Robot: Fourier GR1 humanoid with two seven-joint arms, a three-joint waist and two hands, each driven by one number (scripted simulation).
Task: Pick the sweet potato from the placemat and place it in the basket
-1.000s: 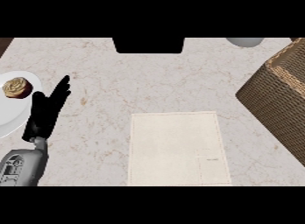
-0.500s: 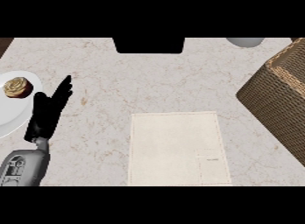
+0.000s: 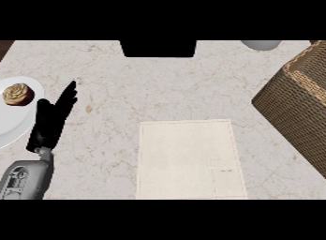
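My left hand (image 3: 49, 123) is at the left side of the desk (image 3: 166, 89), fingers straight and pointing up and away, holding nothing. It rests just beside the right edge of the white plate (image 3: 0, 123); I can't tell if it touches the rim. My grey forearm (image 3: 25, 179) runs in from the lower left edge.

The placemat (image 3: 186, 158) is to the right of that hand, near the desk's front, lying flat and pale. No sweet potato shows on it; I can't see the sweet potato anywhere in this view. The basket (image 3: 300, 112) is at the far right, woven brown, well apart from my hand, and cut off by the view's edge; I can't see into it.

On the plate there is a small brown swirled pastry (image 3: 18, 93), near its upper part, just left of my fingertips. A grey round object (image 3: 261, 44) sits at the desk's far edge, mostly cut off.

My right hand doesn't show.
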